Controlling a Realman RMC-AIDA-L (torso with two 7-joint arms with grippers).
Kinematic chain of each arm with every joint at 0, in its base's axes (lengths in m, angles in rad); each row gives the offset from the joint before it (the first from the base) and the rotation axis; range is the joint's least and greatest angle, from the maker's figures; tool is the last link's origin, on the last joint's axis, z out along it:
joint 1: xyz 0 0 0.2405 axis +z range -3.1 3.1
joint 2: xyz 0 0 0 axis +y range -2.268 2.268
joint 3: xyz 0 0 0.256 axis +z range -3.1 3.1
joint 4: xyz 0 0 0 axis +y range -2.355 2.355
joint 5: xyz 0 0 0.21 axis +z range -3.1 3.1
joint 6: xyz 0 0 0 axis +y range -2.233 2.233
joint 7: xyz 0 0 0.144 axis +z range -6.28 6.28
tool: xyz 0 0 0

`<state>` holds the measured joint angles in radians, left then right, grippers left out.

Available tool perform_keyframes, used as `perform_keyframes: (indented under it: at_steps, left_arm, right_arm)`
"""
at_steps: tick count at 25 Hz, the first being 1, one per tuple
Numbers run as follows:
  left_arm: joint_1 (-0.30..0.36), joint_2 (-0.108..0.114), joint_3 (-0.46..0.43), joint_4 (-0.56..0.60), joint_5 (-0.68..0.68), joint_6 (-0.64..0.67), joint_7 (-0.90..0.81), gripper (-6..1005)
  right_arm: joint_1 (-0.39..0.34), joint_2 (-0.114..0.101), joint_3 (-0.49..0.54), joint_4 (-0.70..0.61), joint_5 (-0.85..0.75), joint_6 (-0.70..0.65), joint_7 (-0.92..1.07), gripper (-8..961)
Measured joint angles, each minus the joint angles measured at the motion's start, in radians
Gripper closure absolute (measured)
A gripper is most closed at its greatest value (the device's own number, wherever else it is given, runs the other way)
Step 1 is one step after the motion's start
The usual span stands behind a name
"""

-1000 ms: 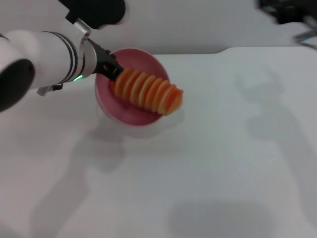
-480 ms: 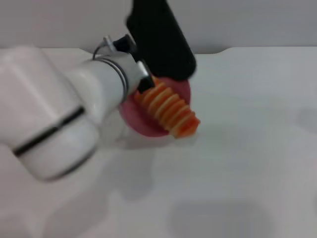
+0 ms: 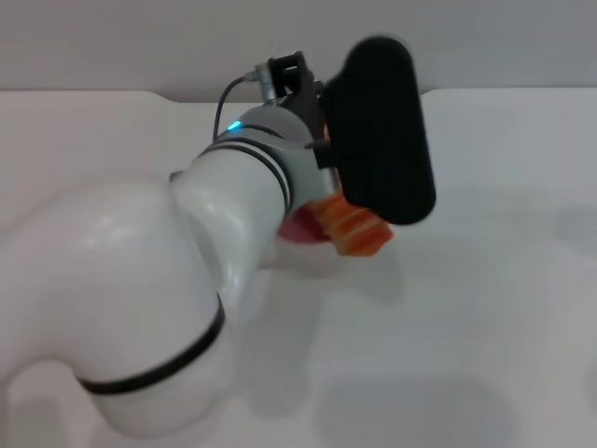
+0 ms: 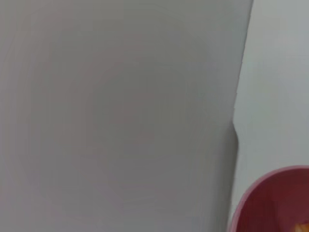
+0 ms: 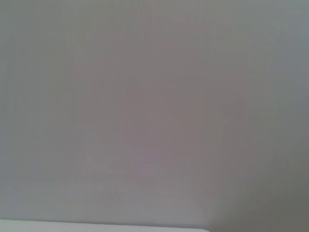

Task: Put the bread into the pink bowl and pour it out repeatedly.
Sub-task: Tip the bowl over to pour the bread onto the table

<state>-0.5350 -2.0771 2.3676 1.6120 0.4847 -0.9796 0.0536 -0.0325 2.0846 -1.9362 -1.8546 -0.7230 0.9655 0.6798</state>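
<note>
Your left arm has swung across the head view, hiding most of the pink bowl [image 3: 297, 227]. The bread [image 3: 355, 231] now pokes over its tipped edge above the desk [image 3: 485, 280]; I cannot tell whether it is mid-pour or just being carried. The left pincer is nearly closed, holding the bowl.

surface: white table [image 3: 485, 308] | resting on it: cannot tell, arm blocks view
</note>
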Motion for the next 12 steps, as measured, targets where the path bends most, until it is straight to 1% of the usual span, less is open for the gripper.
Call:
perform_keyframes:
  at_steps: [12]
  left_arm:
    - [0.001, 0.000, 0.128, -0.028, 0.202, 0.013, 0.015, 951]
  right_arm:
    - [0.018, -0.003, -0.012, 0.030, -0.001, -0.005, 0.013, 158]
